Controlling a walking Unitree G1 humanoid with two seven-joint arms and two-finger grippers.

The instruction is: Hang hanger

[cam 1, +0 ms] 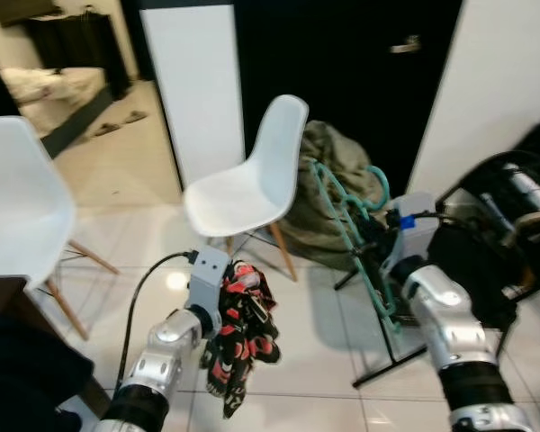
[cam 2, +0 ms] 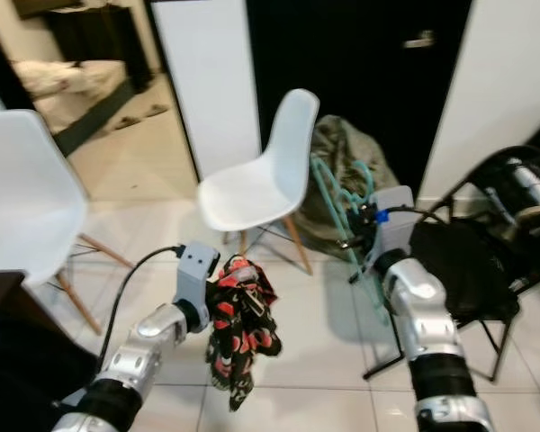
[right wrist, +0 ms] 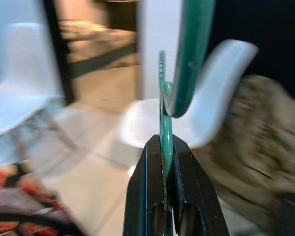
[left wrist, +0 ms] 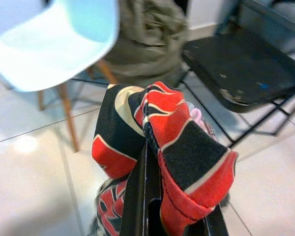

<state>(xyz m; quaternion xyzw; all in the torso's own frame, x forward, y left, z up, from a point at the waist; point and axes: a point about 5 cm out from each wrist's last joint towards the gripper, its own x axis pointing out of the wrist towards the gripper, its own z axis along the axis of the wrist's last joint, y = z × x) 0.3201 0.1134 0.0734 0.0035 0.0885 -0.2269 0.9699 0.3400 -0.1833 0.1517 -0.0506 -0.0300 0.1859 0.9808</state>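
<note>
Right now the right gripper [right wrist: 163,147] sits in the centre-right of the head view, its two black fingers pinched tight on the thin flat edge of a teal plastic hanger [cam 1: 346,216] — the right wrist view has the teal strip squeezed between them with the hook curving up just beyond. Held by the frame like that, the hook stays free at the top, which I'd judge is the point: it can be slipped over a rail. Lower centre, the left gripper [left wrist: 155,162] is clamped on a bunched red, black and cream patterned cloth [cam 1: 241,333], which drapes down from its fingers toward the pale tiled floor [cam 1: 288,378], so the garment is kept up off the tiles. Behind them stands a white moulded chair with wooden legs [cam 1: 247,193], an olive-green sack [cam 1: 328,180] slumped against the dark wall, and a black folding chair [cam 2: 468,261] at the right edge. What's tricky — the hanger's lower half crosses thin black metal legs and I can't tell whether it touches them. Nothing I'd call a rail can be made out, and the right wrist view is blurred in the background. Another white chair [cam 1: 18,202] is cut off at the left edge.
</note>
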